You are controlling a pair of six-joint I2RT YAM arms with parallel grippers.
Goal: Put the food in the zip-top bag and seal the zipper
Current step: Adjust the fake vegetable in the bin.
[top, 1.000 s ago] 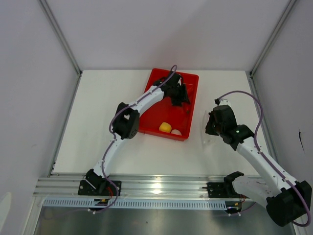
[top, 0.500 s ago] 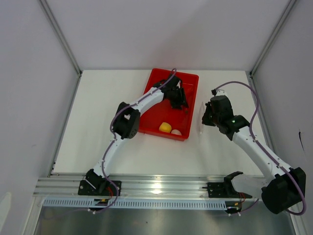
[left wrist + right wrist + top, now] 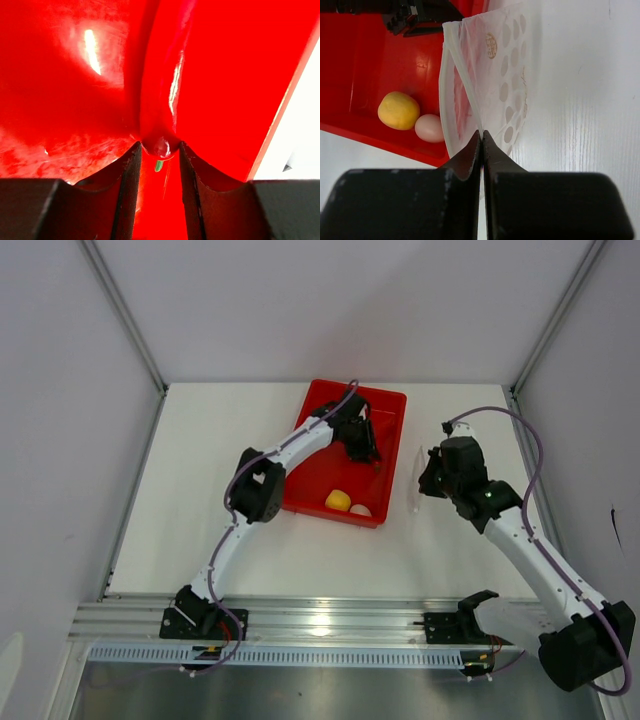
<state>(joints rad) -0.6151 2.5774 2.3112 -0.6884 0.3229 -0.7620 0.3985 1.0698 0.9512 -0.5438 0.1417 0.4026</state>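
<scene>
Left gripper (image 3: 160,150) is down inside the red tray (image 3: 318,430), toward the tray's 3 o'clock side in the top view. Fingers (image 3: 125,190) are at a narrow gap, one on each side of the chili (image 3: 165,90) at its stem end. Pads look right against it, but I can't tell if they're actually clamping. A bit of green stem shows between the fingers. The chili lies on the tray floor, running away from the wrist camera toward 12 o'clock.

Right gripper (image 3: 481,135) is fully closed, pinching the zip-top bag (image 3: 507,75) at its edge. The bag hangs beside the tray's 3 o'clock wall, over the white table (image 3: 580,100), and looks empty. The zipper (image 3: 454,70) is unsealed: the two strips spread apart from the pinch point and the mouth gapes toward the tray. The bag has a printed dot pattern and is otherwise clear.

Yellow fruit (image 3: 338,500) and pale ball (image 3: 360,510) sit by the tray's 6 o'clock wall, touching or nearly so, the ball at 4 o'clock of the fruit. Both are apart from either gripper. In the right wrist view they lie at 9 o'clock of the bag mouth, just across the tray wall.
</scene>
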